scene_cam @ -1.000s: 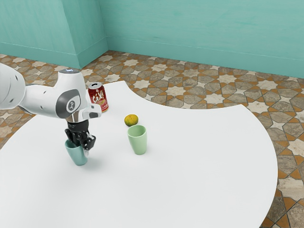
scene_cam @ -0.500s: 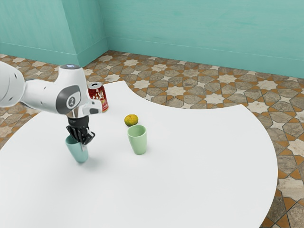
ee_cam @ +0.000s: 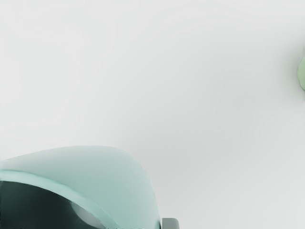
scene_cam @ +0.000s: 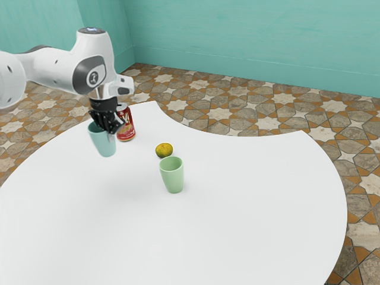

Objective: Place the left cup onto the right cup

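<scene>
The black two-finger gripper (scene_cam: 108, 126) is nearly closed, its fingers pinching the rim wall of the smooth teal tapered cup (scene_cam: 104, 143), which hangs upright under the hand, clear of the white round table (scene_cam: 249, 225). In the wrist view the cup's glossy rim and dark hollow (ee_cam: 81, 191) sit just under the hand. A red printed soda can (scene_cam: 126, 125) stands just behind the gripper. The pale green matte cup (scene_cam: 171, 174) stands upright on the table, well apart toward the exterior view's right, with a dimpled yellow-green round fruit (scene_cam: 164, 150) near it.

You had a white table (scene_cam: 237, 225) across the lower frame; on it stood a light green cup (scene_cam: 171, 174) left of centre, an orange (scene_cam: 164, 150) just above it, and a red can (scene_cam: 127, 129) upper left.
</scene>
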Controlling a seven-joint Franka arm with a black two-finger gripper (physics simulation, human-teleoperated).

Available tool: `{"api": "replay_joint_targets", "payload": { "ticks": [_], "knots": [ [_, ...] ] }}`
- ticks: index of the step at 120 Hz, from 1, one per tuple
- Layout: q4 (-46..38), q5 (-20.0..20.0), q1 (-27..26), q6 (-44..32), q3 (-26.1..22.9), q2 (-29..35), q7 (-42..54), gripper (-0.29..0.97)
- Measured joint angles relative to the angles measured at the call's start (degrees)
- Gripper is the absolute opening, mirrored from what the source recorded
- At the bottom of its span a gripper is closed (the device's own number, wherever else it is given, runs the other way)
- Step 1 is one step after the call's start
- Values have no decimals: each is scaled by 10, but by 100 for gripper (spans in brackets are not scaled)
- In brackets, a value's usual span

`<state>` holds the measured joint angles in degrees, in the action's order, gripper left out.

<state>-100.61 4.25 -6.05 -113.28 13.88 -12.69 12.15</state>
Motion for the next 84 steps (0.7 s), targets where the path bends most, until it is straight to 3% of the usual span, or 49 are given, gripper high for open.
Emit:
{"api": "replay_joint_targets", "payload": {
  "ticks": [42, 84],
  "knots": [
    [129, -7, 5, 43, -71, -86, -2, -11],
    [143, -5, 10, 54, -135, -96, -12, -11]
  ]
}}
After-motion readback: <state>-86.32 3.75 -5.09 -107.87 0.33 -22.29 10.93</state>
